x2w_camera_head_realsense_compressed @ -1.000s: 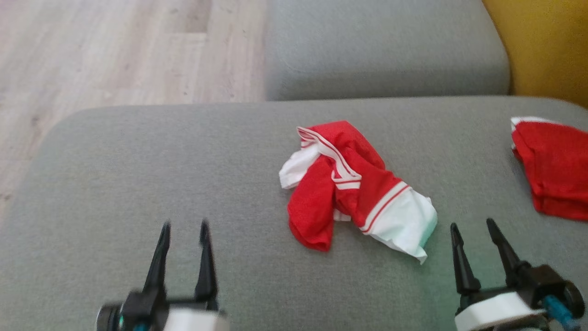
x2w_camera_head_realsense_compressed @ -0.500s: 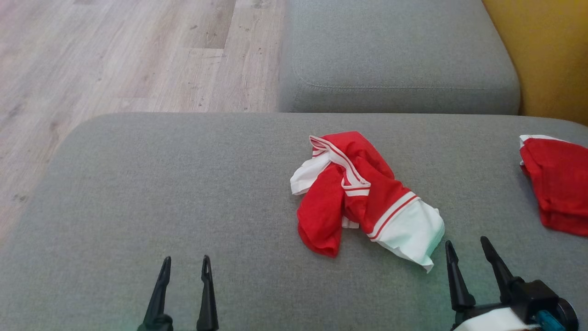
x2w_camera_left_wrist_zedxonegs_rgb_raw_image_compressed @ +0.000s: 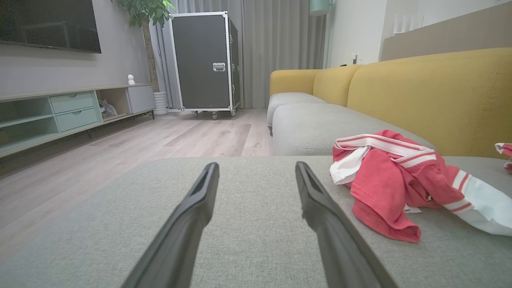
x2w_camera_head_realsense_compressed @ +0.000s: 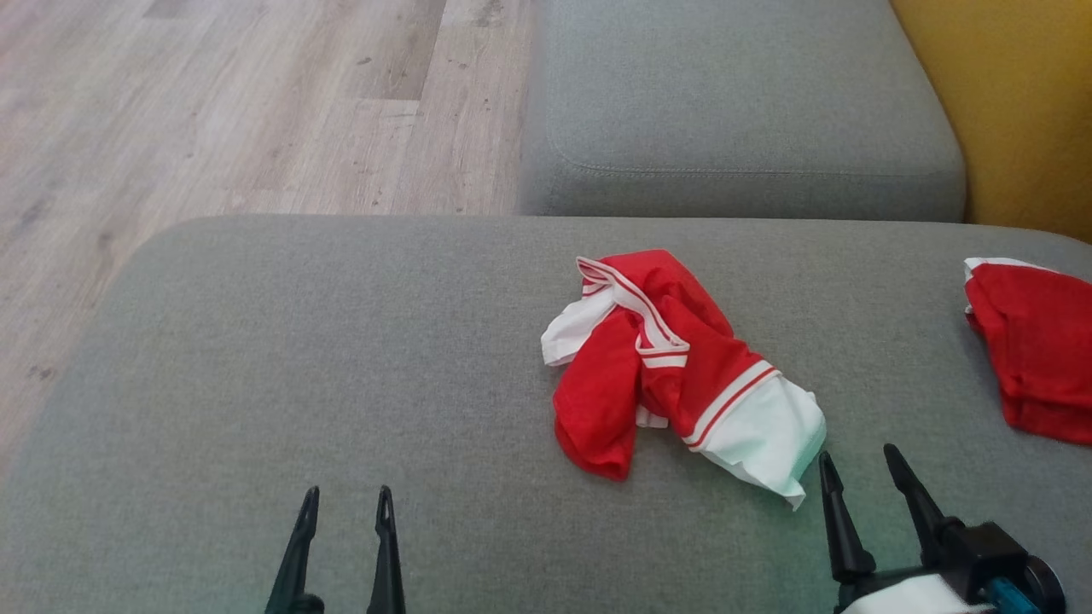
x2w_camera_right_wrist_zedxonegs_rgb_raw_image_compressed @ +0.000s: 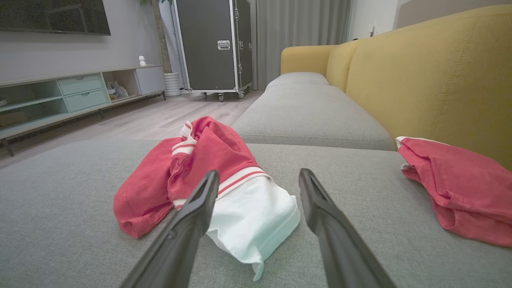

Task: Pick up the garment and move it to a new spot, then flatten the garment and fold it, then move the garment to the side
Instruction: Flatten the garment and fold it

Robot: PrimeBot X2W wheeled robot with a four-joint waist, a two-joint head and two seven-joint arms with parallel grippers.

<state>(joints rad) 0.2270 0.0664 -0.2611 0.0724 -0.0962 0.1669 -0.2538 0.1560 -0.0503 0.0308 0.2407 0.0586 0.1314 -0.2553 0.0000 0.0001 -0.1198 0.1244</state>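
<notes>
At the far left of the head view there's wood floor [x2w_camera_head_realsense_compressed: 213, 102], then the edge of the big gray cushion [x2w_camera_head_realsense_compressed: 299, 341] everything sits on. Bottom left, the left gripper [x2w_camera_head_realsense_compressed: 349, 490] pokes up from the frame edge with its fingers pointing straight away from the robot. The two fingers are spread apart with nothing between them. From its own wrist camera they run low and nearly level over bare cushion fabric, and the shirt lies off to their right, well apart from them.

Middle-right of the cushion is the garment [x2w_camera_head_realsense_compressed: 674, 367], a red shirt with white striped trim. It's crumpled in a heap, with a white end pointing back toward the robot's right side. It just lies there on the cushion and nothing is gripping it.

Next comes the right gripper [x2w_camera_head_realsense_compressed: 857, 452] at the lower right, with the fingers leaning a little to the left. It's spread wide and empty too. Its left fingertip is just beside the white end of the garment, and in the right wrist camera that white end sits right in front of the fingers. I can't tell whether the tip actually brushes the cloth.

Further right there's a second red piece of clothing [x2w_camera_head_realsense_compressed: 1036, 350] near the cushion's right edge, partly cut off by the frame. Behind it all are another gray seat cushion [x2w_camera_head_realsense_compressed: 734, 102] and a yellow backrest [x2w_camera_head_realsense_compressed: 1015, 102].
</notes>
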